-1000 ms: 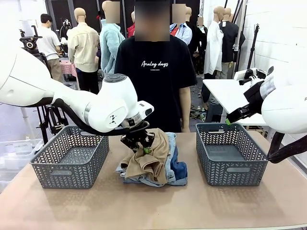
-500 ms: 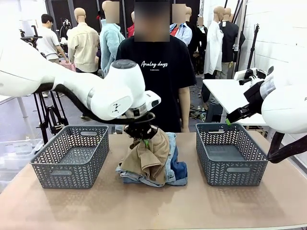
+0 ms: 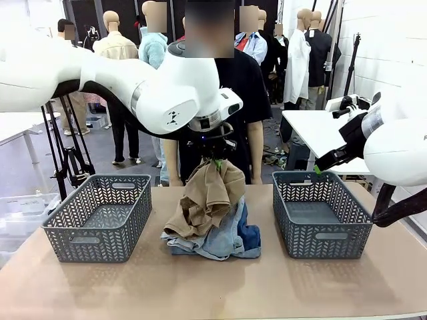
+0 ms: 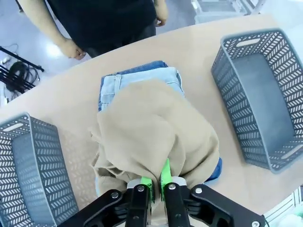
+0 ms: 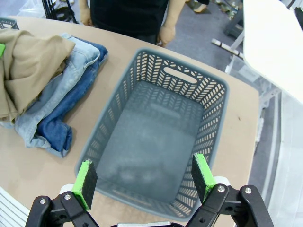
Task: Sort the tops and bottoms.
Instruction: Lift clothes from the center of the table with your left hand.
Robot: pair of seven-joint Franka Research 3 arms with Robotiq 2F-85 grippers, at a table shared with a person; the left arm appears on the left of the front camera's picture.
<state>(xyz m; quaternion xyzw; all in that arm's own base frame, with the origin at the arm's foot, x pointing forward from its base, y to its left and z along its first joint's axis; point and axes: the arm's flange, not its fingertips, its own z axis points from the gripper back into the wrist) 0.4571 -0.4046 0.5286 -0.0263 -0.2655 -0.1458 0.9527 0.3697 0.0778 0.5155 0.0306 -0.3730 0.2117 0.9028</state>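
My left gripper point(image 3: 215, 160) point(image 4: 156, 182) is shut on the tan-beige top point(image 3: 208, 197) point(image 4: 151, 135) point(image 5: 28, 66), lifting its upper part above the pile in the middle of the table while its lower folds still drape on the pile. Under it lie the denim bottoms: a pale light-blue pair point(image 3: 223, 240) point(image 4: 116, 85) point(image 5: 61, 85) and a darker blue pair point(image 3: 249, 237) point(image 5: 52, 130) point(image 4: 215, 168). My right gripper point(image 5: 144, 182) hangs open above the right grey basket point(image 5: 215, 127) point(image 3: 320, 223), holding nothing.
A second grey basket point(image 3: 97, 217) point(image 4: 28, 170) stands at the table's left. A person in a black T-shirt point(image 3: 250, 87) stands at the far edge behind the pile, hands point(image 4: 71, 47) down. A white table point(image 3: 313, 127) stands at the back right.
My left gripper closed on the tan top and rose, pulling the garment up off the denim pile. The right arm has stayed still.
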